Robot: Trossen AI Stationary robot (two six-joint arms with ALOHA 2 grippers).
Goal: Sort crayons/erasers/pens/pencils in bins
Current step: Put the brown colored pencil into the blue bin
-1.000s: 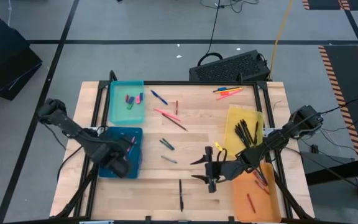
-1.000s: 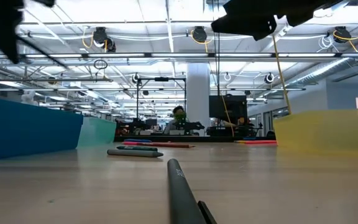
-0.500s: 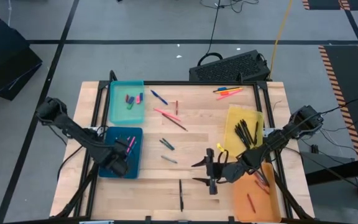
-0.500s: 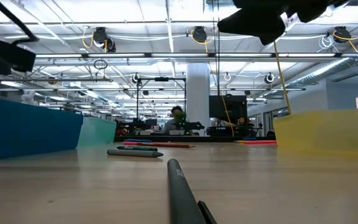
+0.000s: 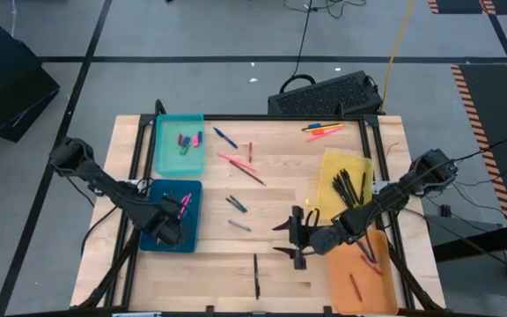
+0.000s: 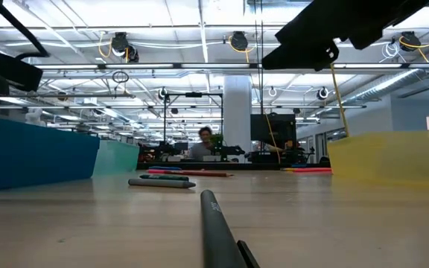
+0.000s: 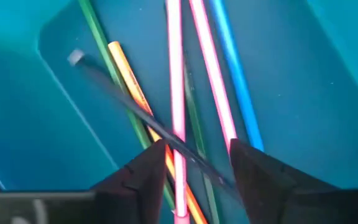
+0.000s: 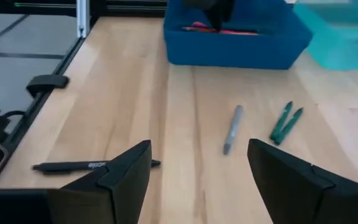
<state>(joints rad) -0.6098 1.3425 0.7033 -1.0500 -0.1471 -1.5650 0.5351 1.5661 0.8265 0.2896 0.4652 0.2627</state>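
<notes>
My left gripper (image 5: 167, 231) hangs open over the dark blue bin (image 5: 152, 195), which holds pink, blue, green and orange pencils (image 7: 178, 93) and a dark one (image 7: 123, 102); the fingers touch none of them. The teal bin (image 5: 164, 151) holds small erasers (image 5: 186, 140). My right gripper (image 5: 295, 239) stands wide open above the bare table, between the grey pen (image 8: 231, 129) and the black pen (image 8: 86, 166). Black pens lie in the yellow bin (image 5: 331, 163). Red crayons (image 5: 356, 287) lie in the orange bin (image 5: 341, 291).
Loose on the table are a blue pen (image 5: 224, 137), a red crayon (image 5: 250, 151), a pink pencil (image 5: 235, 162), a dark pencil (image 5: 253, 175), green sticks (image 5: 236, 204) and pink, orange and blue sticks (image 5: 323, 131) at the far edge. The black pen (image 6: 216, 223) lies nearest the front.
My right arm has sunk a little lower over the table's middle, its gripper still open. My left gripper has sunk lower over the dark blue bin and opened, shifting slightly toward the front.
</notes>
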